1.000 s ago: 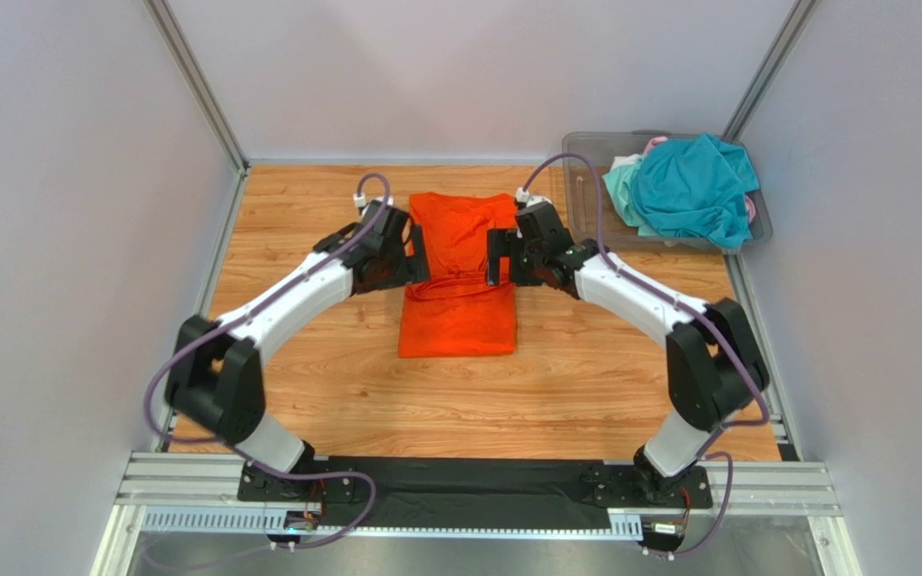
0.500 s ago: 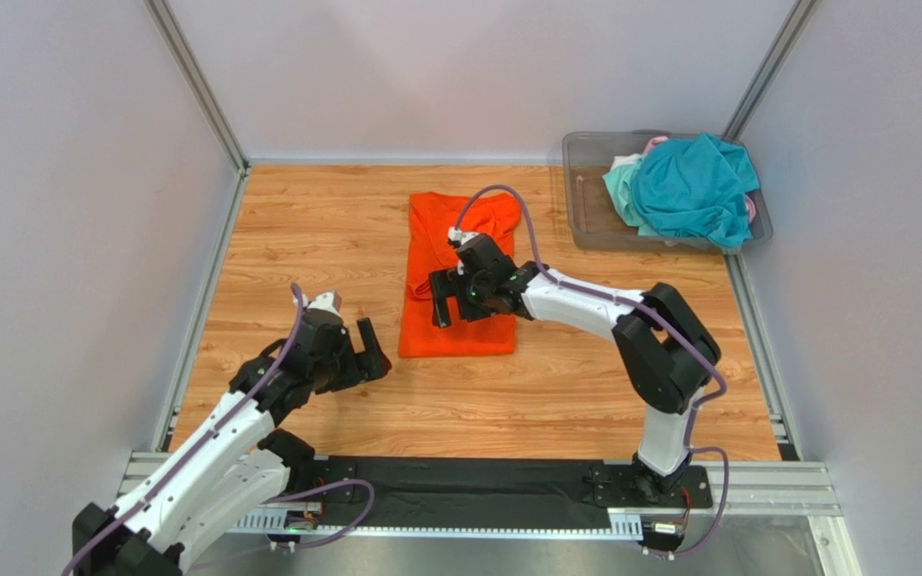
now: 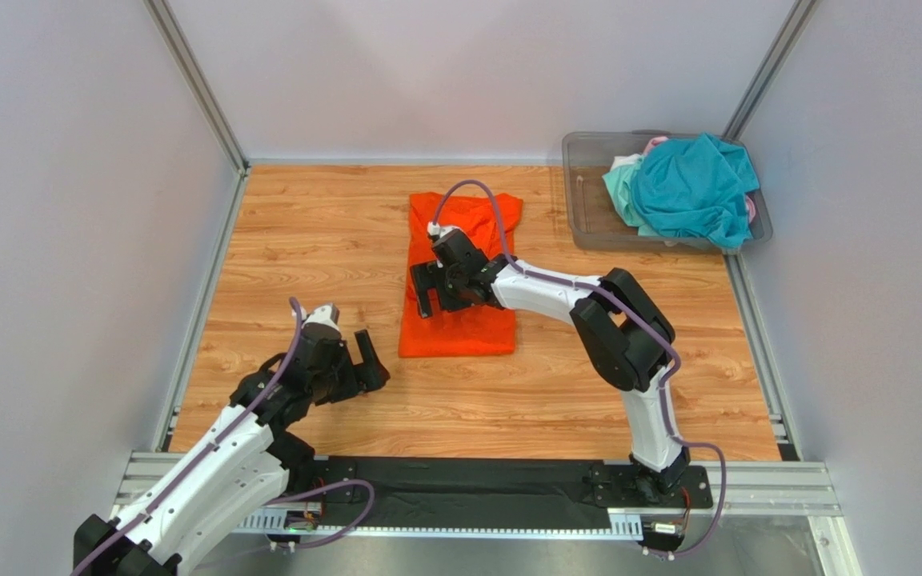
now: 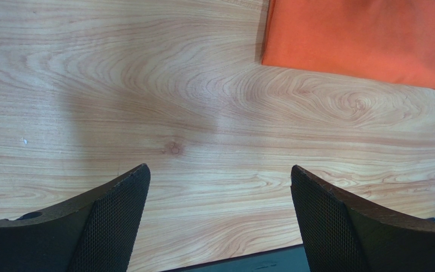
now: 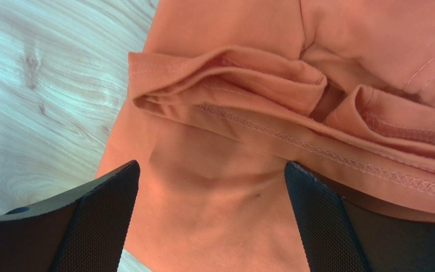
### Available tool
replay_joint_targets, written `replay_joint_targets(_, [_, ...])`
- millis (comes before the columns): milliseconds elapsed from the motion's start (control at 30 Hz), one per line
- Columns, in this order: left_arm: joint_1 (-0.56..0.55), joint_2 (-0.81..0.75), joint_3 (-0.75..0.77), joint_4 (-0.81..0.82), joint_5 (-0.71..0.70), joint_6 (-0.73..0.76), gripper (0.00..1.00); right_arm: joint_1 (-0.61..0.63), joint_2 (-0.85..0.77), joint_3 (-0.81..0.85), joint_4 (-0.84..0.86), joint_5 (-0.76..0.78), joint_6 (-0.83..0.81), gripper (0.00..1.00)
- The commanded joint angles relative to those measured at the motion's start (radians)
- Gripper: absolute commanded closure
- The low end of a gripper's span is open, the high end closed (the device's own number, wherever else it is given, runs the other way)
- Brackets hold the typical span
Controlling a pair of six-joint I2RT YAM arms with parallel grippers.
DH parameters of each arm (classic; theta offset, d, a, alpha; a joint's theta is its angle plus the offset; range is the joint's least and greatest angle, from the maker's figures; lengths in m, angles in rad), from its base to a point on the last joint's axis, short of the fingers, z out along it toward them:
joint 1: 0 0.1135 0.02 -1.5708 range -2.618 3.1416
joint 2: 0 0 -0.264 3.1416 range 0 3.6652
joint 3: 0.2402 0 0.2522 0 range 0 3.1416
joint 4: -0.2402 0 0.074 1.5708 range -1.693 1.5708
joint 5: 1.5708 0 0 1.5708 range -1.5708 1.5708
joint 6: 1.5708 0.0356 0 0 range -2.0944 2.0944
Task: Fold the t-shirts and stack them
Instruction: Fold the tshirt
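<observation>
Wooden bench point(image 3: 310, 240) carries your half-folded orange shirt point(image 3: 460, 330) toward twelve o'clock. Your left claw point(image 4: 218, 173) has pulled back to eight o'clock, spread and empty. Your right claw point(image 5: 211, 170), also spread, has crossed over the shirt's bunched hem, so tidying likely comes next.

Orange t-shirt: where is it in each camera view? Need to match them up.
Top external: orange t-shirt mid-table, under the right gripper.
Left wrist: orange t-shirt in the top right corner.
Right wrist: orange t-shirt fills most of the frame, bunched folds across the top.
Shared landmark: the wooden table, showing beside the shirt in all three.
</observation>
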Motion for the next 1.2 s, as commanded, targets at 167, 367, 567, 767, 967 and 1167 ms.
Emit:
replay_joint_targets(167, [-0.001, 0.007, 0.004, 0.012, -0.012, 0.004, 0.00, -0.003, 0.030, 0.055, 0.125, 0.137, -0.024, 0.00])
replay_joint_targets(367, [-0.001, 0.009, 0.009, 0.003, -0.025, 0.008, 0.00, -0.032, 0.085, 0.137, 0.200, 0.194, -0.048, 0.00])
replay_joint_targets(567, [-0.001, 0.019, 0.009, 0.001, -0.029, 0.009, 0.00, -0.070, 0.173, 0.303, 0.186, 0.251, -0.071, 0.00])
replay_joint_targets(767, [-0.001, 0.024, 0.012, 0.001, -0.034, 0.009, 0.00, -0.072, 0.063, 0.281, 0.086, 0.275, -0.082, 0.00])
replay_joint_targets(967, [-0.001, 0.062, 0.021, 0.032, -0.025, -0.005, 0.00, -0.073, -0.219, -0.002, 0.069, 0.322, 0.074, 0.00])
replay_joint_targets(1167, [-0.001, 0.199, 0.068, 0.121, 0.023, -0.049, 0.04, -0.072, -0.532, -0.430, 0.092, 0.299, 0.234, 0.00])
